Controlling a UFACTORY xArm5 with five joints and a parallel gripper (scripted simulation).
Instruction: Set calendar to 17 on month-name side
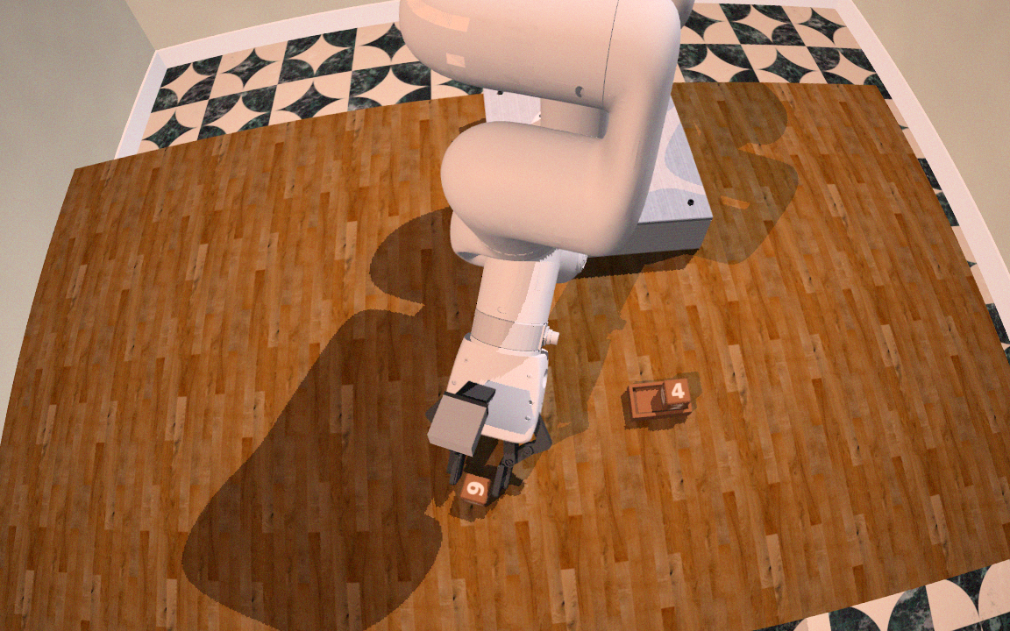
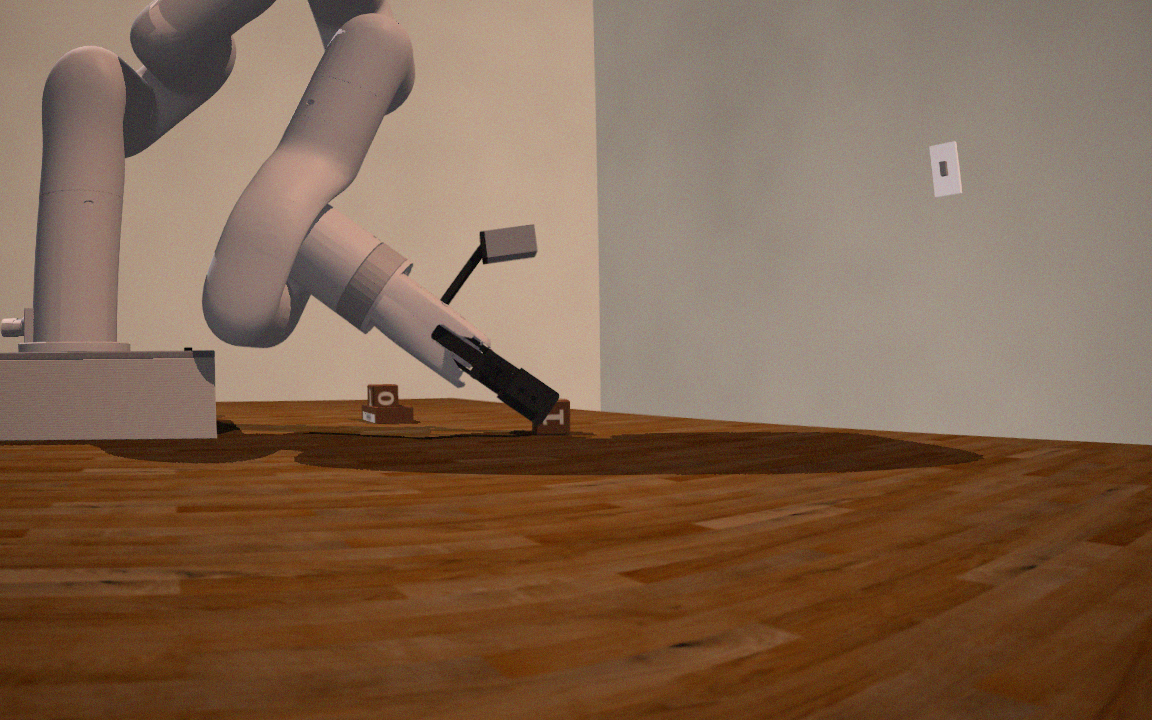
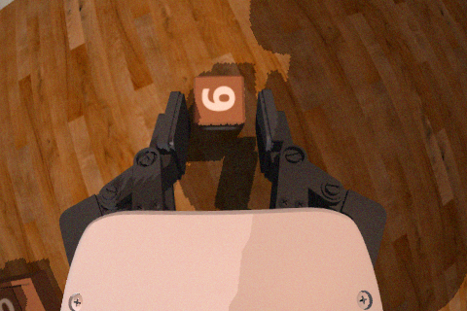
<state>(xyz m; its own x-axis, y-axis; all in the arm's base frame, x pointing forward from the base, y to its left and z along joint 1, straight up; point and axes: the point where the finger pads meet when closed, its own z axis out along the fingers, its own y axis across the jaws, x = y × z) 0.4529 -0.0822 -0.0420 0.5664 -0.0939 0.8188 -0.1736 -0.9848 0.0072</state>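
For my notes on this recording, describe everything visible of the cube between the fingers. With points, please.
The cube (image 1: 474,488) (image 2: 555,417) (image 3: 219,100) is small and reddish brown, with slightly rounded edges, and looks like wood. Its top bears a white 9 or 6, turned sideways; a side face shows a white 1 lying on its side. It sits flat on the wooden table, outside the tray, partly shadowed. The end effector's open fingers stand on either side, with gaps visible in the wrist view, so only the table appears to touch it.
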